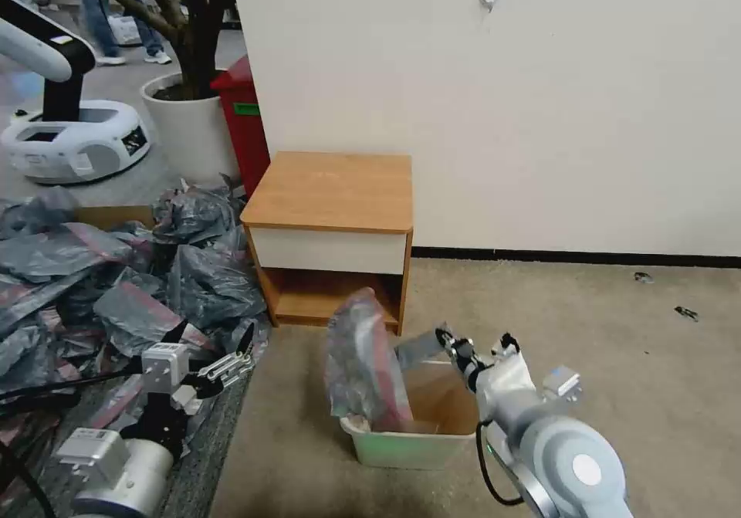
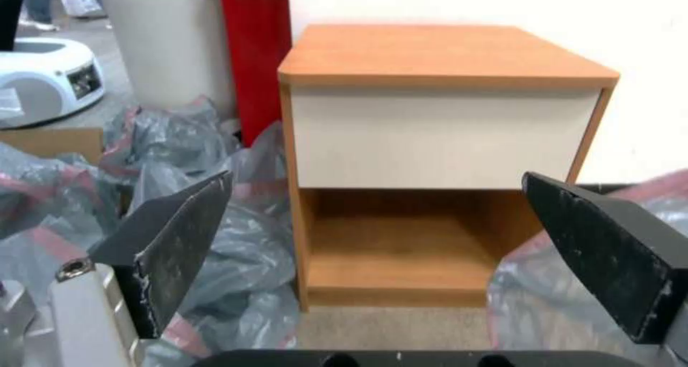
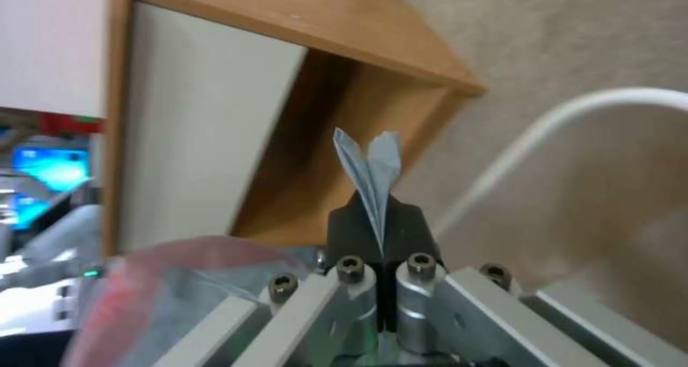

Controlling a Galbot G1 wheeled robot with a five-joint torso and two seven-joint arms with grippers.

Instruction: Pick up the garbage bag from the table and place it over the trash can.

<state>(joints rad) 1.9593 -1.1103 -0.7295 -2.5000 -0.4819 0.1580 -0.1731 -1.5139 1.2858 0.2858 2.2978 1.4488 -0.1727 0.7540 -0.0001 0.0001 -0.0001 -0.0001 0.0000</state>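
Note:
The garbage bag [image 1: 361, 363], translucent grey with a pink-red band, stands bunched over the left side of the beige trash can [image 1: 409, 450] on the carpet in front of the table [image 1: 332, 190]. One edge of the bag stretches right to my right gripper [image 1: 446, 340], which is shut on it above the can's far rim. In the right wrist view a thin fold of the bag [image 3: 374, 168] sticks out between the closed fingers [image 3: 351, 224], with the can's rim [image 3: 545, 125] beside it. My left gripper [image 1: 231, 365] hangs open to the left of the can, facing the table [image 2: 437, 136].
A heap of darker grey bags [image 1: 116, 286] covers the floor on the left, under my left arm. Behind it stand a tall red bin [image 1: 247, 116], a white planter [image 1: 189, 124] and another robot's base [image 1: 73, 136]. Open carpet lies right of the can.

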